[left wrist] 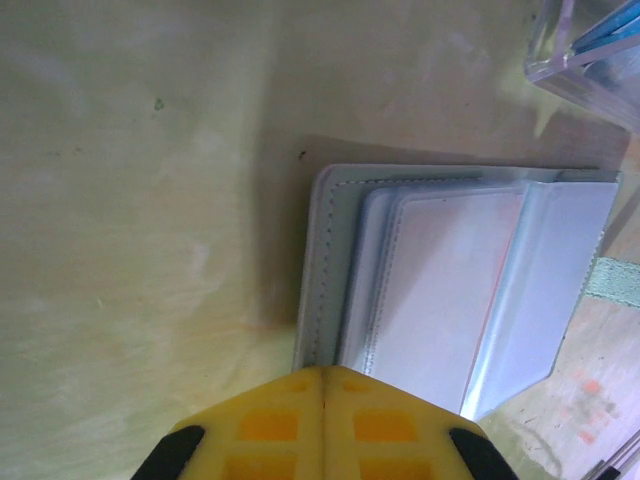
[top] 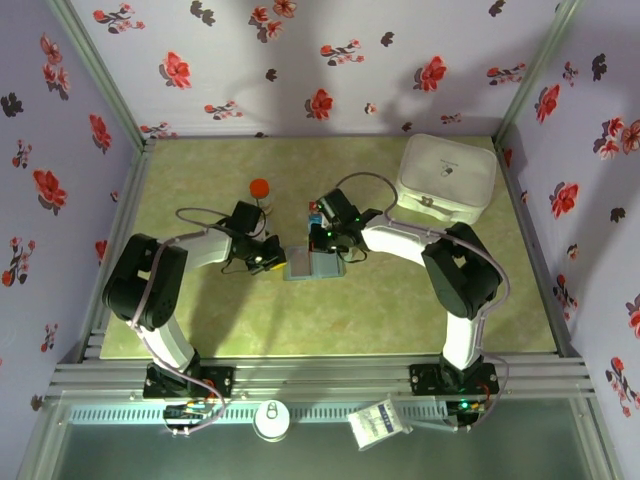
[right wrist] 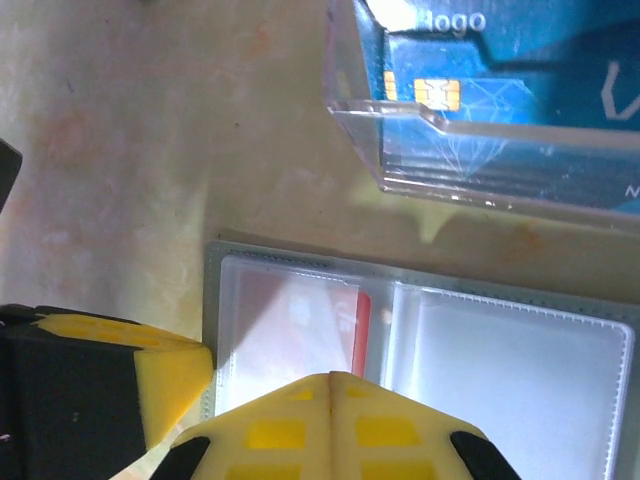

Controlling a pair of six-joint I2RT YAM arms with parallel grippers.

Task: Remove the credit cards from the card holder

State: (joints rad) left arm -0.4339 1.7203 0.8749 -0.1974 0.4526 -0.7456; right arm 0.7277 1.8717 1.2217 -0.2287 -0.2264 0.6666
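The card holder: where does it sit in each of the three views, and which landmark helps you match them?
Top external: card holder near the picture's centre.
Left wrist: card holder right of centre.
Right wrist: card holder along the bottom edge, centre to right.
Landmark: the clear box lies just beyond it, top right in both wrist views.

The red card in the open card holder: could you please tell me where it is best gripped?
Probably take the red card by its bare edge strip beside the centre fold of the card holder, pinching from the fold side: it lies flat, and the frosted sleeve covers the rest.
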